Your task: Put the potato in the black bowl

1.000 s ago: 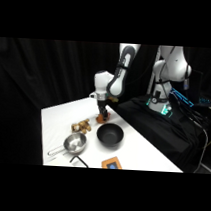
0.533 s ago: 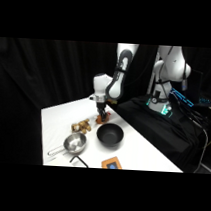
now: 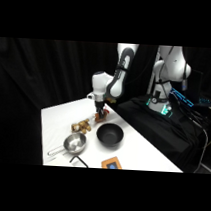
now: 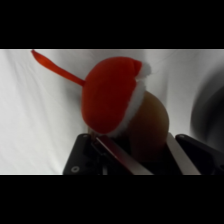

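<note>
Smooth orange-tan potato [image 4: 152,122] low in the wrist frame (partly hidden by its red-and-white hat), empty matte black bowl [image 3: 110,135] at the right edge, upright

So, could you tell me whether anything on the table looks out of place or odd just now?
No: in the wrist view the red and white item is the potato's own hat, right at the gripper. The black bowl sits upright.
</note>
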